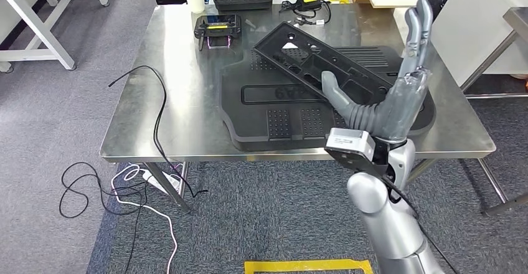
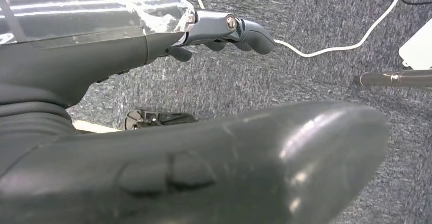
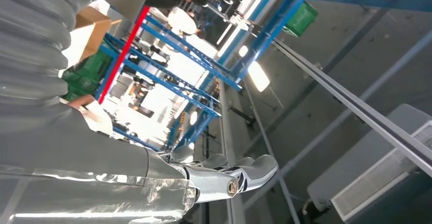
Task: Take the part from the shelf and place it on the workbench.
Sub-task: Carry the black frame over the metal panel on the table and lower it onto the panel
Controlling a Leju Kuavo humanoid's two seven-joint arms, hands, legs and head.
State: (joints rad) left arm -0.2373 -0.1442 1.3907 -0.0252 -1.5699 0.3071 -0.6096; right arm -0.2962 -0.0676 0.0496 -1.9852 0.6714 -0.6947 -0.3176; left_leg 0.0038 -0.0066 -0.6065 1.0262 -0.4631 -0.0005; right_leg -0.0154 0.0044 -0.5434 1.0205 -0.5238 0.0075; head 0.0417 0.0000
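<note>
Placement step looks finished: the long black perforated panel (image 1: 324,62) lies tilted across the larger black moulded tray (image 1: 274,109) at centre of the steel tabletop (image 1: 162,112), its lower end toward 4 o'clock near the right hand (image 1: 398,99). That hand stands upright at 3 o'clock of the panel, fingers extended and spread, thumb (image 1: 336,93) pointing toward the panel, holding nothing; the left hand (image 2: 224,28) hangs over the carpet with fingers extended, holding nothing. Judged next move: draw the right arm back clear of the panel without nudging it.
</note>
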